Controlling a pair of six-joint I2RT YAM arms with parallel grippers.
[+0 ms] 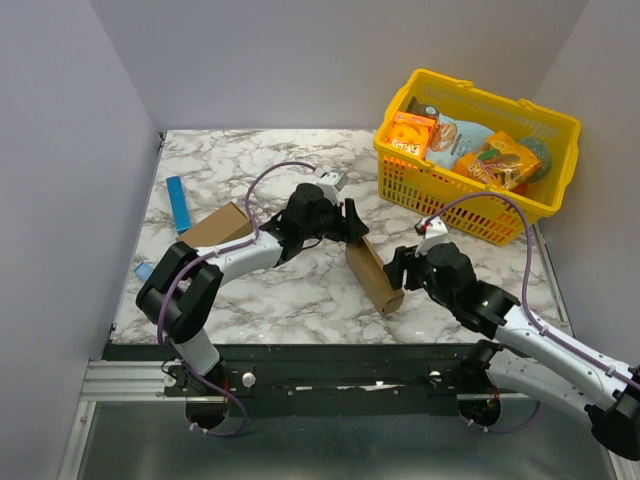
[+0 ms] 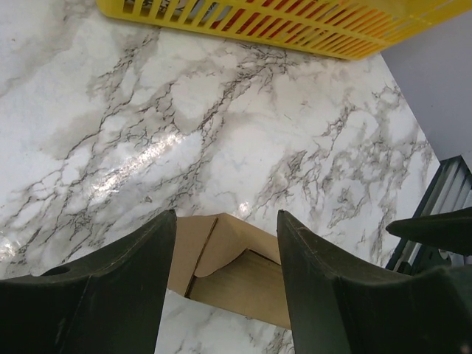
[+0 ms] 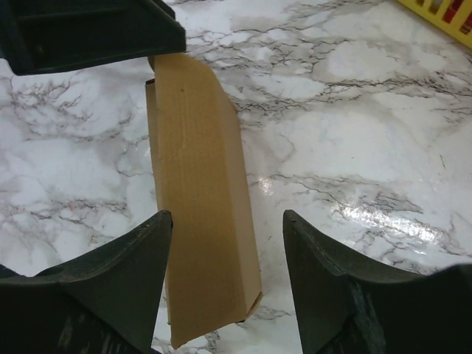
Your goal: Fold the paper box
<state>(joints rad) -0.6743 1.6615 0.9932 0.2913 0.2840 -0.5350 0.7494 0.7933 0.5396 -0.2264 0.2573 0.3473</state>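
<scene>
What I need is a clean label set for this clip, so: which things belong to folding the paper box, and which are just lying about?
Job in hand:
paper box
left claw and right claw, one at each end of it

Lying about:
other brown carton
blue strip
yellow basket
snack packs in it

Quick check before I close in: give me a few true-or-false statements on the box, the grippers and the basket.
1. The paper box lies in the yellow basket. False: it lies on the marble table, between the left gripper and the right gripper.
2. The right gripper's jaws stand apart, with the box between them. True.
3. The basket is empty. False: it holds snack packs.
4. A second brown carton lies by the left arm. True.
</scene>
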